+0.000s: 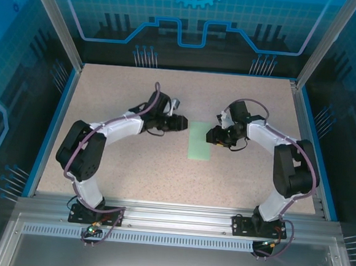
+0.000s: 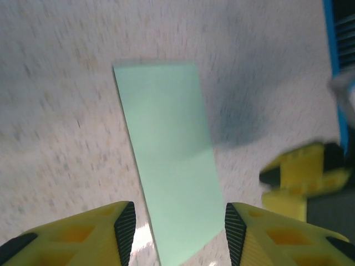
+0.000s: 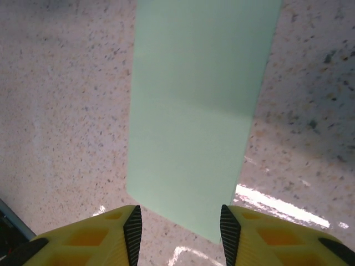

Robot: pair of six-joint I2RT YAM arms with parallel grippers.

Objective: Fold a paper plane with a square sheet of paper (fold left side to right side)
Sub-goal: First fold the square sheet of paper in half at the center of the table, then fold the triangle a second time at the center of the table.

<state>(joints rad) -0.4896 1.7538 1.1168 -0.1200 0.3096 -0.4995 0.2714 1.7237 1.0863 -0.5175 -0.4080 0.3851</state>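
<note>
The pale mint-green sheet of paper point(image 1: 199, 141) lies flat on the table as a narrow upright rectangle, looking folded in half. My left gripper point(image 1: 182, 122) hovers just left of its upper part and is open; in the left wrist view the paper point(image 2: 169, 160) runs away between the yellow fingers point(image 2: 125, 230), untouched. My right gripper point(image 1: 210, 134) sits at the paper's right edge, also open; the right wrist view has the paper point(image 3: 197, 105) ahead of the spread fingertips point(image 3: 133, 233), nothing held. The other arm's yellow finger point(image 2: 299, 177) appears at the right in the left wrist view.
The speckled beige table point(image 1: 131, 178) is ringed by a blue rim point(image 1: 54, 123) and aluminium frame posts. Both arm bases are bolted at the near edge point(image 1: 171, 222). Transparent blue panels wall the back and sides.
</note>
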